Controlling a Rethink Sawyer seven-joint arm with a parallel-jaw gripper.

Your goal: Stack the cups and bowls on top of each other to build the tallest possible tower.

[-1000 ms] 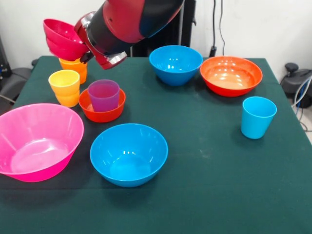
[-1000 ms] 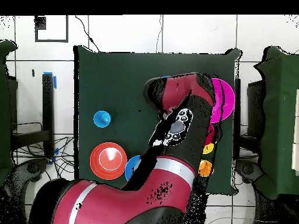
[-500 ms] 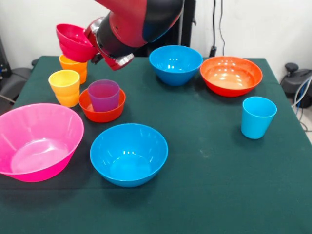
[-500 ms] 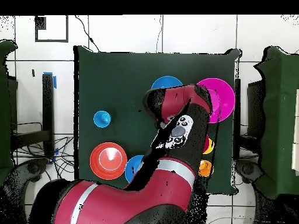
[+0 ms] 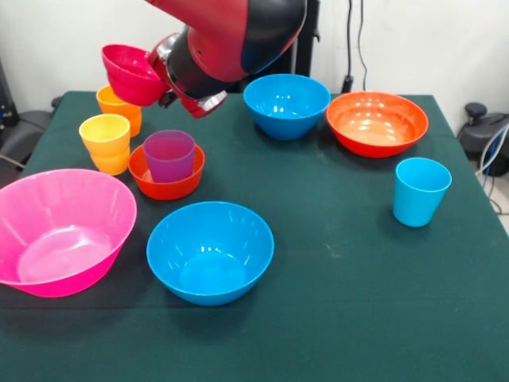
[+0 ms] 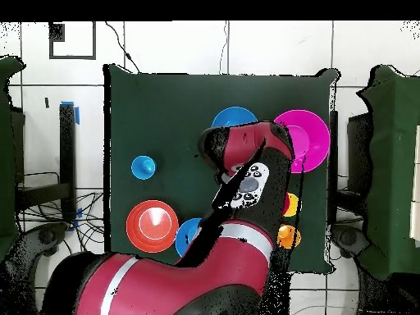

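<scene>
From the front, the red and black arm [image 5: 231,40] carries the small magenta bowl [image 5: 131,73] tilted in the air; over the last second it has drifted from beyond the yellow cup [image 5: 105,142] toward a spot above and behind the purple cup [image 5: 169,156]. The gripper [image 5: 163,76] is hidden behind the bowl, seemingly clamped on its rim, so placing looks imminent. The purple cup stands inside the small orange-red bowl [image 5: 165,182]. Just beside it are the yellow cup and orange cup [image 5: 115,107]; the big pink bowl [image 5: 60,231] and a blue bowl [image 5: 210,250] lie nearer the camera. From overhead, the arm [image 6: 246,176] covers that pile; the pink bowl [image 6: 308,139], orange wide bowl [image 6: 151,225] and light blue cup [image 6: 143,167] show around it.
</scene>
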